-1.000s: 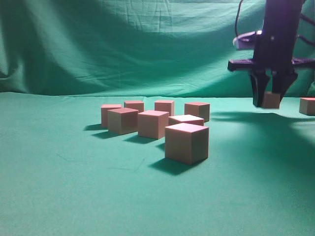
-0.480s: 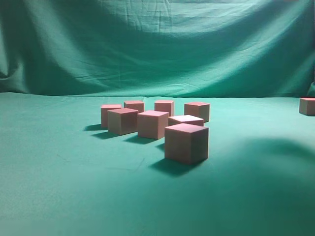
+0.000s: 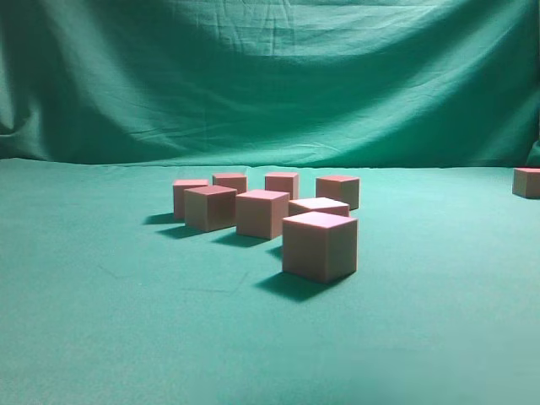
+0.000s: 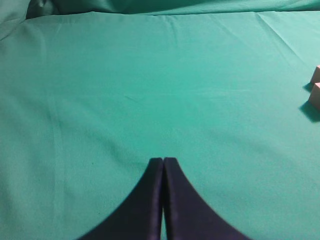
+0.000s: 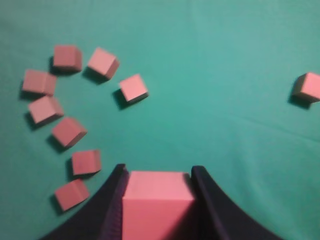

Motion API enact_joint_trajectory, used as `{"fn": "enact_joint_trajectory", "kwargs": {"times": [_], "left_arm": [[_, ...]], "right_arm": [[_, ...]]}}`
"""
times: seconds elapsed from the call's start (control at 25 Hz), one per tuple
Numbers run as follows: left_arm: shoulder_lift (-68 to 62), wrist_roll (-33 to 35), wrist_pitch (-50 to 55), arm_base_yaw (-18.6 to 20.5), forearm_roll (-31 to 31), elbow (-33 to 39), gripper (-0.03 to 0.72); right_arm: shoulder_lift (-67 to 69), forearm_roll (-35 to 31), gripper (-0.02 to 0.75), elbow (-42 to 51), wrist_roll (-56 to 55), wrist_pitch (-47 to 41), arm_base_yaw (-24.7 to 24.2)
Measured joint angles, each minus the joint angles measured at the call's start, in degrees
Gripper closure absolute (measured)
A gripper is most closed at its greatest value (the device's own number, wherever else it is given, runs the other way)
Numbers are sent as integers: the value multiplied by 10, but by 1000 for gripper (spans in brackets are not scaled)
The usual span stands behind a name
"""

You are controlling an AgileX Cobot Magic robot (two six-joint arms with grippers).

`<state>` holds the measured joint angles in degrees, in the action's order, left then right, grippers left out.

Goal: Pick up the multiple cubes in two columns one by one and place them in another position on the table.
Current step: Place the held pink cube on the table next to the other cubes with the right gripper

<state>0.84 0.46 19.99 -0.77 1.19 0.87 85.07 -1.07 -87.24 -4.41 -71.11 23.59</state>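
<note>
The right tool [image 5: 156, 200] clamps one cube [image 5: 156, 202] high above the bench [image 5: 225, 60] (clearing the other cubes [image 5: 65, 130] for carrying). The left tool [image 4: 163, 165] is closed, empty.

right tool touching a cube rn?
Touching. In the right wrist view the right tool has a cube clamped between both fingers, with no gap on either side, well above the table.
</note>
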Motion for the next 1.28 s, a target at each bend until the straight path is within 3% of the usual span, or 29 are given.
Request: {"fn": "enact_joint_trajectory", "kwargs": {"times": [0.32, 0.64, 0.88, 1.28], "left_arm": [[0, 0, 0, 0, 0, 0, 688], [0, 0, 0, 0, 0, 0, 688], [0, 0, 0, 0, 0, 0, 688], [0, 0, 0, 0, 0, 0, 688]], "right_arm": [[-26, -3, 472, 133, 15, 74, 178], [-3, -3, 472, 169, 74, 157, 301], [62, -3, 472, 170, 124, 158, 337], [137, -1, 472, 170, 252, 204, 339]]}}
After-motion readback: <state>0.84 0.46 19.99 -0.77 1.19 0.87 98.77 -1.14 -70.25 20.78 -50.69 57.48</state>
